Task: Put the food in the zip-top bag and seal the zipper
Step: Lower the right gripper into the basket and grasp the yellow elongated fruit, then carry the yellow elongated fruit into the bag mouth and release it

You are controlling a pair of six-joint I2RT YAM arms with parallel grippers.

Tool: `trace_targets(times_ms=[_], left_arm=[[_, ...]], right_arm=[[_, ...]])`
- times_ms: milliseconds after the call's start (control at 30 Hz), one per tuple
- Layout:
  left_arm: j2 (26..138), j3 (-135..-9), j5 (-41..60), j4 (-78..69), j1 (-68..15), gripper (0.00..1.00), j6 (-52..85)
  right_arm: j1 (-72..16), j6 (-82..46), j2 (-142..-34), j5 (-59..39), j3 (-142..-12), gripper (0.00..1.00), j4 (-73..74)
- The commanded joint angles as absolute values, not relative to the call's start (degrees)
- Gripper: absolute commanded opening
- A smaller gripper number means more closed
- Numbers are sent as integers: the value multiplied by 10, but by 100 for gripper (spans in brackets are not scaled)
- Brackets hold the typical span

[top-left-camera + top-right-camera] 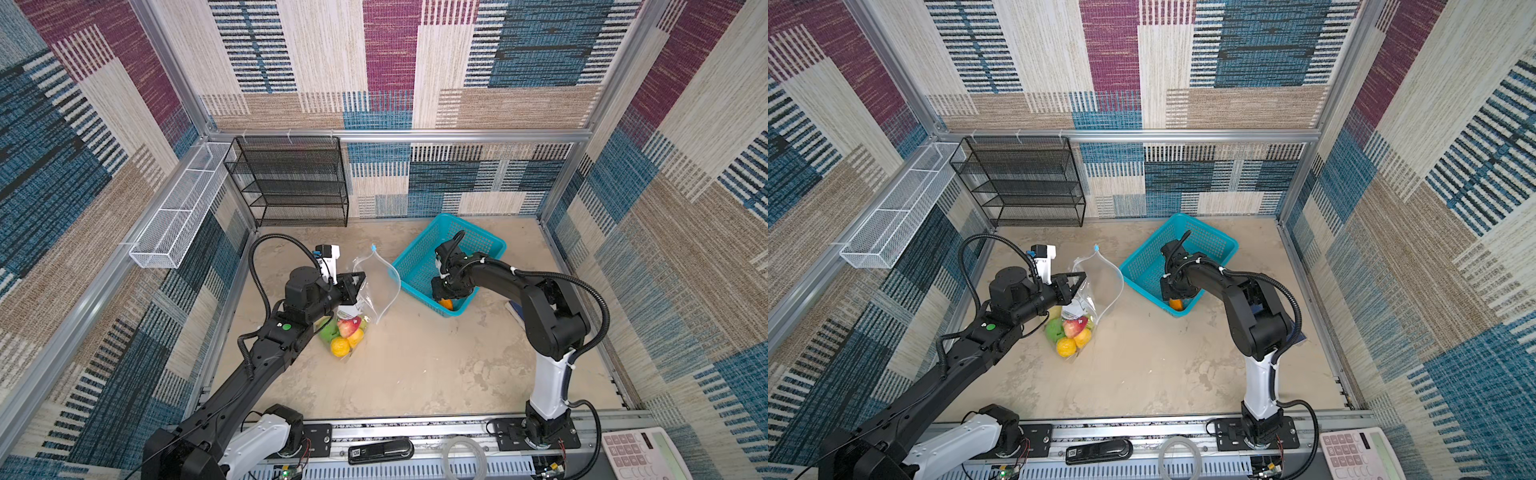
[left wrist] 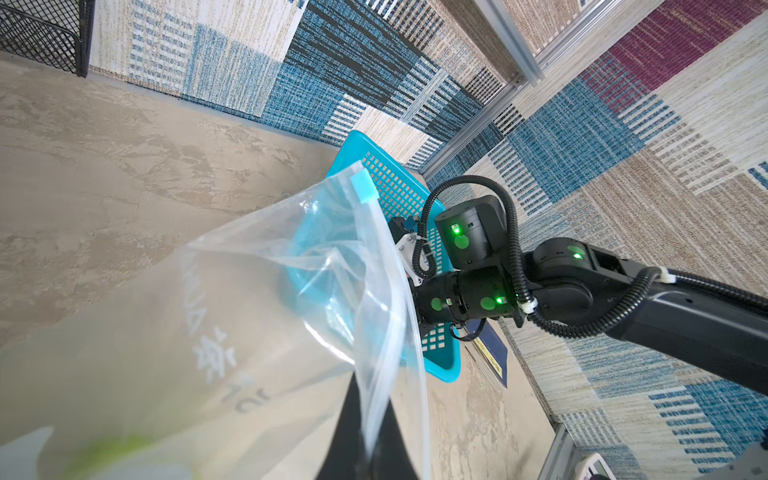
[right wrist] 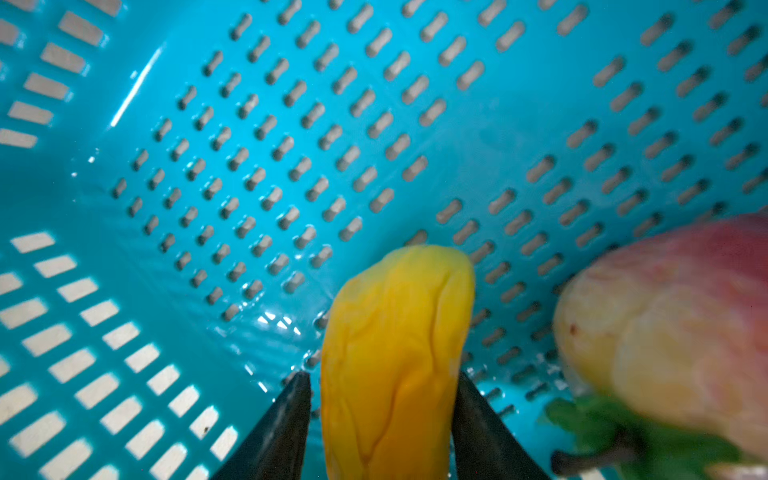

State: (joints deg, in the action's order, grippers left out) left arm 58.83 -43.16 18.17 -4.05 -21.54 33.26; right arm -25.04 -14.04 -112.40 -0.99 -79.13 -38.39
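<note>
1. Patterned carpet walls surround a mottled beige tabletop (image 1: pixel 436 374).
2. Near the tabletop's left edge lies a clear thin plastic zip-top bag (image 1: pixel 376 291), its mouth gaping. A light-blue slider (image 1: pixel 374 248) sits at the rim's far end, and green, red and yellow toy fruits (image 1: pixel 345 332) are piled in its bottom.
3. Left gripper (image 1: pixel 360 279) pinches the bag's rim, jaws pressed together.
4. Toward the far edge, right of centre, stands a turquoise perforated plastic basket (image 1: pixel 419 245).
5. Right gripper (image 3: pixel 382 378) is inside the basket, jaws spread either side of a yellow-orange toy fruit (image 3: pixel 395 332) and not visibly clamped. A pink-yellow toy peach (image 3: pixel 665 316) lies just beside it.

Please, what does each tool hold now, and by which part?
The left tool holds the zip-top bag by its edge near the open mouth. The right tool straddles a yellow fruit in the basket; grip uncertain.
</note>
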Motion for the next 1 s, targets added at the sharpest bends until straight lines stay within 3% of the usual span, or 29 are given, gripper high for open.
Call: trace_targets(times_ms=[0,133,333,833,967], left_arm=[[585,-432,177,-50,-217,0,343],[584,-433,173,-48,-216,0,343],[584,-432,172,-47,-217,0,344],[575,-424,133,-30,-216,0,350],[577,-414,118,-46,-216,0,367]], right_arm=[[-250,-136,-1133,-16,-801,56,-360],[-250,-132,-1142,-2,-803,54,-358],[-250,-132,-1127,-3,-802,35,-349],[-250,-110,-1030,-55,-858,33,-284],[-251,-102,-990,-120,-848,33,-228]])
